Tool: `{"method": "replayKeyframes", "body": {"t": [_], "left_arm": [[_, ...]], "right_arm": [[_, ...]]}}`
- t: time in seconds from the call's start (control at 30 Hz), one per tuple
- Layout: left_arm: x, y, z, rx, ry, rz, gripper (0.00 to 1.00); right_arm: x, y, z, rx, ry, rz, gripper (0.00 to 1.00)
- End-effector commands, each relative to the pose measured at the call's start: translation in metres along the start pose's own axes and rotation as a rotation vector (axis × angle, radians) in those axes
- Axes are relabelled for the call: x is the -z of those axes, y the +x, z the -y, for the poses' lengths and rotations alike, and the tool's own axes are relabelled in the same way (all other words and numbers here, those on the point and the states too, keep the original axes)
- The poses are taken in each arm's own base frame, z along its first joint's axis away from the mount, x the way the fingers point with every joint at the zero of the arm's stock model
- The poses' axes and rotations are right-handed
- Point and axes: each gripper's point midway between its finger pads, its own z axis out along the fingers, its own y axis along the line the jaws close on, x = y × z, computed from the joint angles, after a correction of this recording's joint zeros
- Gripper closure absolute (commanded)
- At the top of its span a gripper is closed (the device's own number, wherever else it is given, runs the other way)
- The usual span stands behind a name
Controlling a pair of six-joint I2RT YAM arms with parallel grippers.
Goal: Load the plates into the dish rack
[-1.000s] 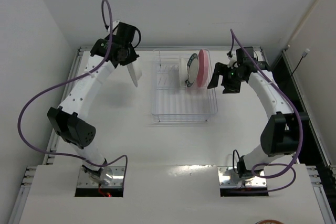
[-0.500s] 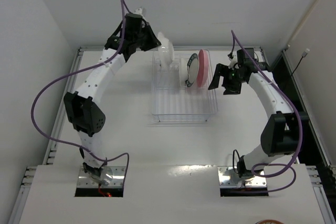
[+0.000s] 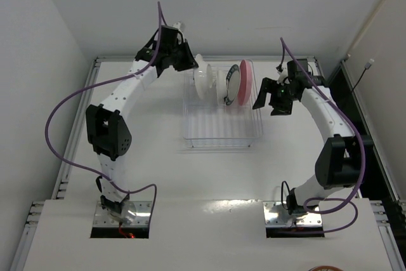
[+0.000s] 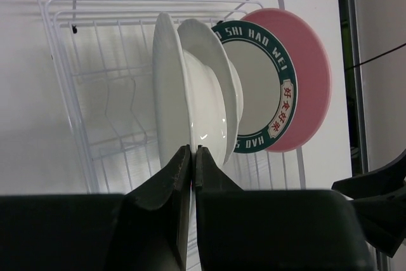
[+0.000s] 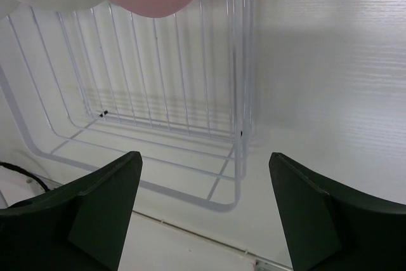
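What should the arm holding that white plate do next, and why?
Probably lower it a little, straight down. The left tool is shut on the rim of the white plate, which stands on edge over the dish rack, close beside a second white plate. Whether its lower edge sits between the wires is hidden, so settling it before letting go seems safest.

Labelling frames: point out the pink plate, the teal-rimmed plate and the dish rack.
pink plate (image 4: 314,74): left wrist view, exposed right face.
teal-rimmed plate (image 4: 257,90): left wrist view, pale centre.
dish rack (image 3: 219,125): top external view, bare base.
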Motion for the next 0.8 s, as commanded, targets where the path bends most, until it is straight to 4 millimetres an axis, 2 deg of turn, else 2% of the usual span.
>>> {"method": "replayKeyframes", "body": {"t": [0.0,0.17,0.2,0.3,0.33,0.4,0.43,0.5,0.53,0.57,0.67,0.77], "left_arm": [[0.002,-0.021,0.022,-0.035,0.063,0.084,1.0],[-0.01,-0.001,0.011,-0.061,-0.055,0.055,1.0],[-0.014,0.004,0.001,-0.057,-0.098,0.043,1.0],[-0.015,0.01,-0.005,-0.05,-0.147,0.029,1.0],[-0.016,0.006,-0.011,-0.051,-0.181,0.043,1.0],[-0.014,0.01,-0.008,-0.063,-0.212,0.041,1.0],[-0.011,0.007,-0.016,-0.065,-0.261,0.053,1.0],[-0.013,0.009,-0.011,-0.078,-0.275,0.06,1.0],[-0.017,0.014,-0.021,-0.081,-0.314,0.05,1.0],[-0.012,0.013,-0.016,-0.087,-0.322,0.053,1.0],[-0.022,0.028,-0.022,-0.118,-0.367,0.018,1.0],[-0.021,0.031,-0.015,-0.123,-0.351,0.005,1.0]], "right_arm": [[-0.002,-0.003,-0.001,0.004,-0.019,0.011,0.21],[-0.003,0.0,0.0,0.0,-0.017,0.003,0.21],[-0.001,-0.001,-0.001,0.003,-0.019,0.011,0.21],[-0.002,0.002,0.001,0.0,-0.017,0.003,0.21],[-0.002,0.002,0.001,0.0,-0.017,0.003,0.21],[-0.003,0.0,0.0,0.003,-0.019,0.011,0.21],[-0.003,0.0,-0.001,0.004,-0.028,0.008,0.21],[-0.003,0.0,-0.001,0.004,-0.028,0.008,0.21],[-0.003,0.0,-0.001,0.004,-0.028,0.008,0.21],[-0.003,0.0,-0.001,0.004,-0.028,0.008,0.21],[-0.003,0.0,-0.001,0.004,-0.028,0.008,0.21],[-0.004,0.003,0.0,0.009,-0.026,0.0,0.21]]}}
